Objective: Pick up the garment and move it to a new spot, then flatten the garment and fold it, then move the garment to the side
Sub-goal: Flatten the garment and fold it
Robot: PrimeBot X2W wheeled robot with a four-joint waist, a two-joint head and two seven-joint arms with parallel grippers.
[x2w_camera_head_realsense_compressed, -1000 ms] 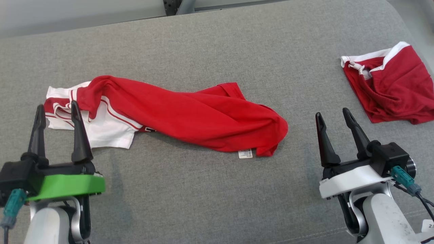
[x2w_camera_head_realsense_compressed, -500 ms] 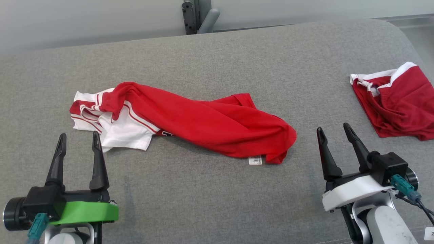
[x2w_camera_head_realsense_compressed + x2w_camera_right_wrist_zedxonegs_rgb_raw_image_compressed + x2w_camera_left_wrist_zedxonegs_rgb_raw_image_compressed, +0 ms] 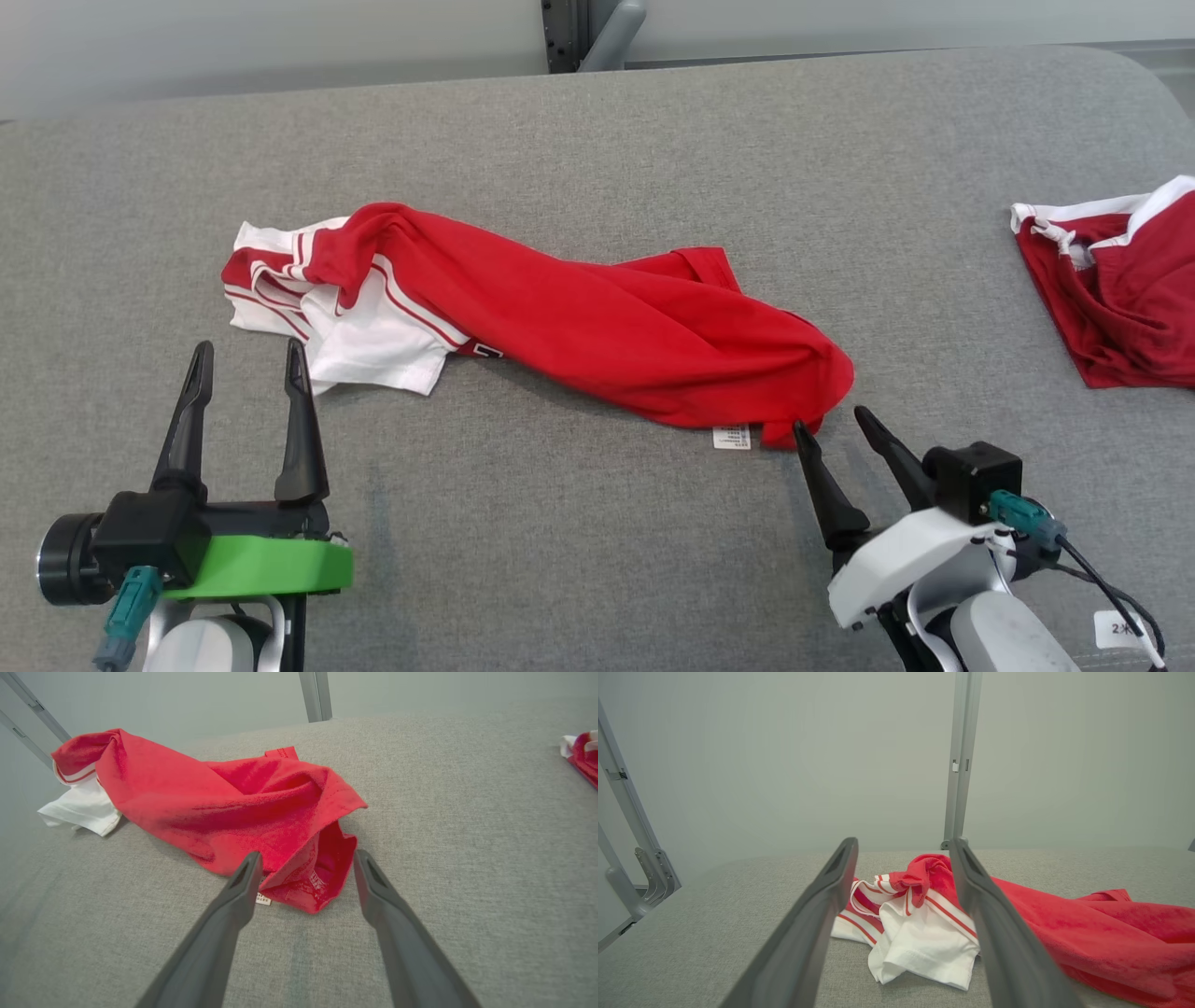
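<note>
The red-and-white garment (image 3: pixel 579 327) lies crumpled on the grey cushion (image 3: pixel 597 541). The right gripper (image 3: pixel 829 418), jaws apart, frames its hem at five o'clock; the left gripper (image 3: pixel 248 347), likewise apart, hovers at eight.

Right gripper (image 3: pixel 828 418) now beside garment (image 3: pixel 607 327) hem

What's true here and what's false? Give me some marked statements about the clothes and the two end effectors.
1. The red and white shirt lies crumpled on the grey surface. True.
2. The left end effector and right end effector both stand open. True.
3. The right end effector grips the shirt. False: its fingertips are at the shirt's red end, holding nothing.
4. A second red garment lies at the far right. True.
5. The left end effector touches that garment. False: it is near the shirt's white sleeve.
</note>
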